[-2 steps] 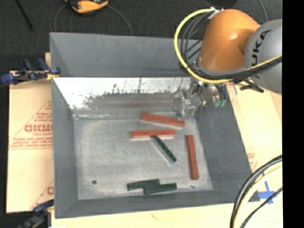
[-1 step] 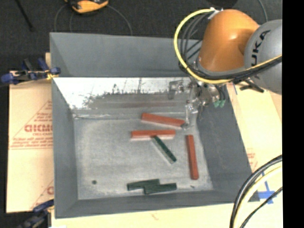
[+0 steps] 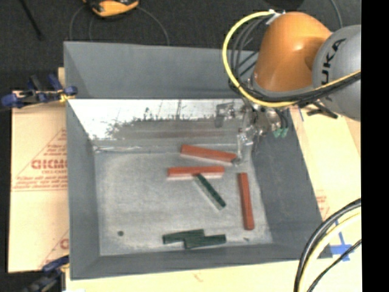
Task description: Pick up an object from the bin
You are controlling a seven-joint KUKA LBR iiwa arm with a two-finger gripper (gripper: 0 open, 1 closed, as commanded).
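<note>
My gripper (image 3: 243,143) hangs at the bin's back right, just under the orange wrist cover, with its tip close above the right end of a red flat stick (image 3: 206,154) that lies slanted near the back wall. A second red stick (image 3: 196,173) lies below it, roughly level. A short dark green stick (image 3: 210,192) runs diagonally from that one toward the front right. A third red stick (image 3: 245,201) lies lengthwise along the right side.
Near the front wall lies a dark green piece (image 3: 194,239) made of two overlapping bars. The left half of the bin floor is bare grey metal. The arm and its cables crowd the back right corner.
</note>
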